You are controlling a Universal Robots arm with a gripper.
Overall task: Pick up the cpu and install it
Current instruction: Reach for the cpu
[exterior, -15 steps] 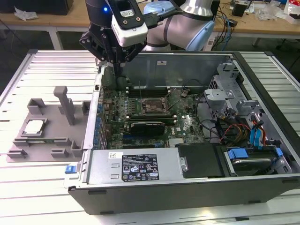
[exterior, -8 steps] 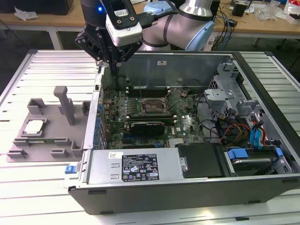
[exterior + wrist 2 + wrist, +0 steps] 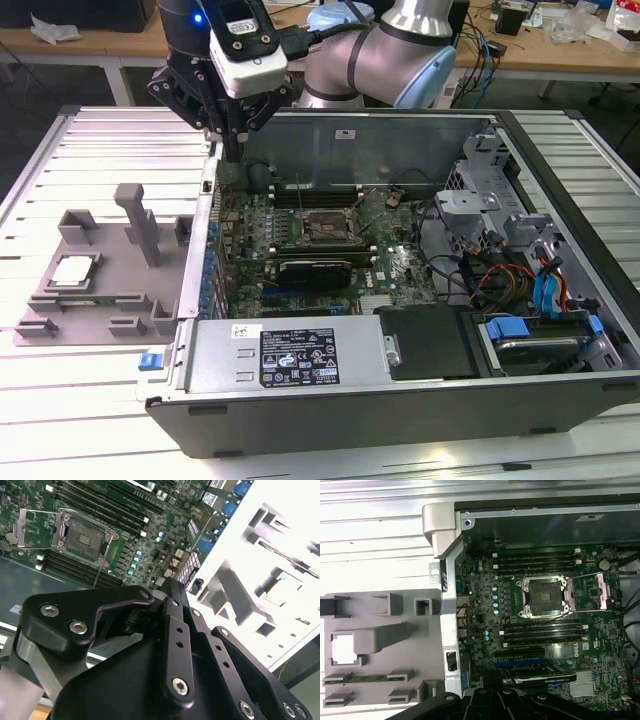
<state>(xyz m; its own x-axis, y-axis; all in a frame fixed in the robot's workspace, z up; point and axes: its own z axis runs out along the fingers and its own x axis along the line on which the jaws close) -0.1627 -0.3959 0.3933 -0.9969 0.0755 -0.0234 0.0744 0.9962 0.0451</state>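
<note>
Gripper [image 3: 169,586] fills the near foreground in the second wrist view: fingers closed together, nothing between them. In the exterior view it hangs above the case [image 3: 400,415] wall that faces the tray [image 3: 120,262], tips pointing down, well apart from the cpu [image 3: 75,270].

Cpu lies flat in a square recess of the grey tray, toward the tray edge farthest from the case. The tray sits on the worktop [image 3: 90,150] just beside the case. The first wrist view shows it as a bright square [image 3: 342,647].

Socket [image 3: 543,597] on the board is open, with its frame swung up and nothing in it.

Handling, judged:
- light, thin and stiff
- smooth metal top is probably slippery
- underside contacts are fragile
- best pinched by two opposite edges and kept level

Counts:
- one cpu
- one socket
- one tray
- one case
- one gripper
- one memory stick [image 3: 360,678] lying in the tray
</note>
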